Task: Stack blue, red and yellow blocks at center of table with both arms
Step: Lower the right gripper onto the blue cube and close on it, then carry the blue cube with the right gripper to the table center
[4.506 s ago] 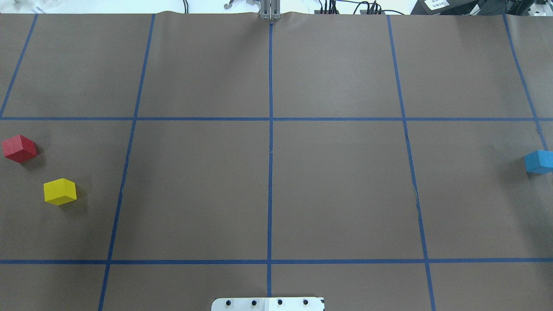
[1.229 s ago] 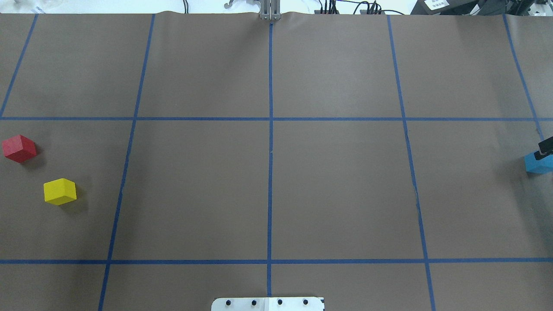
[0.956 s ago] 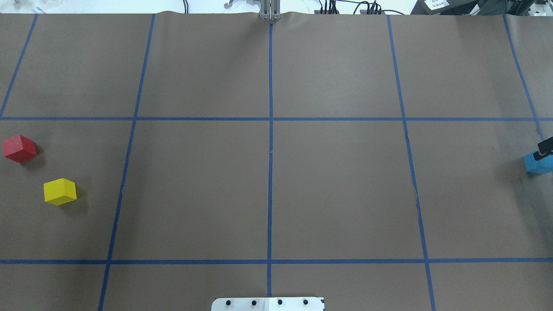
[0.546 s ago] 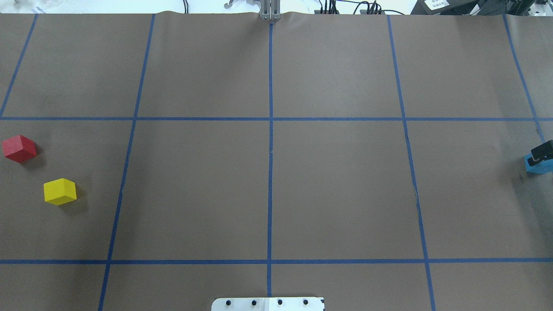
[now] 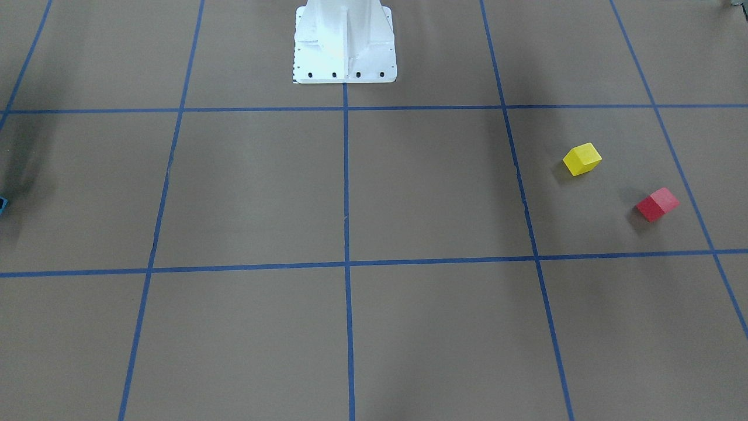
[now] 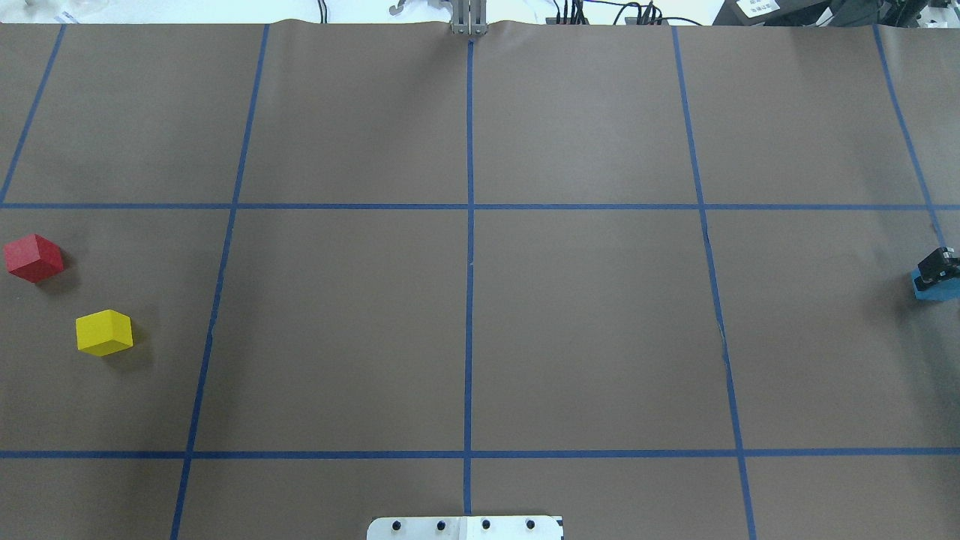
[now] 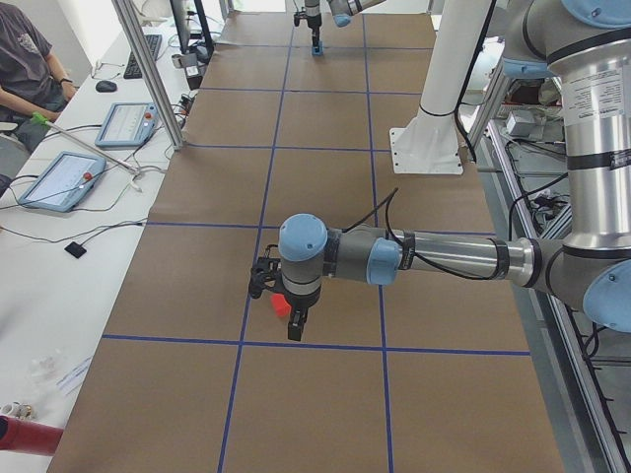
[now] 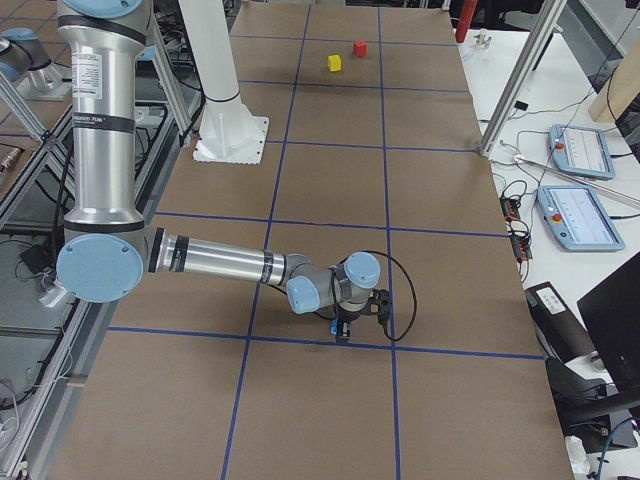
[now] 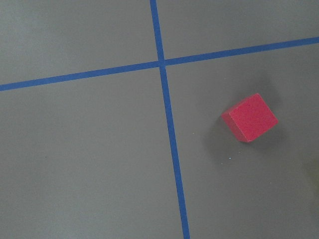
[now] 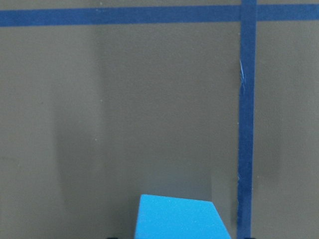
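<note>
out on the table's [image 6: 600,337] right side, right gripper [image 6: 937,265] hangs at the blue block [image 10: 179,219], still apart but closing. off-centre pinch could flick it away.

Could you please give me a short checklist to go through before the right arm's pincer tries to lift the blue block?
1. Is the blue block centred under the right pincer? Ok: it sits mid-bottom in the right wrist view.
2. Is the right pincer shut on the blue block? Not yet: it is still closing.
3. Is the centre of the table free for the stack? Ok: no block lies there.
4. Are the red block and the yellow block out of the carry path? Ok: both lie far to the robot's left.
5. Is the left pincer away from the centre? Ok: it hovers by the red block.
</note>
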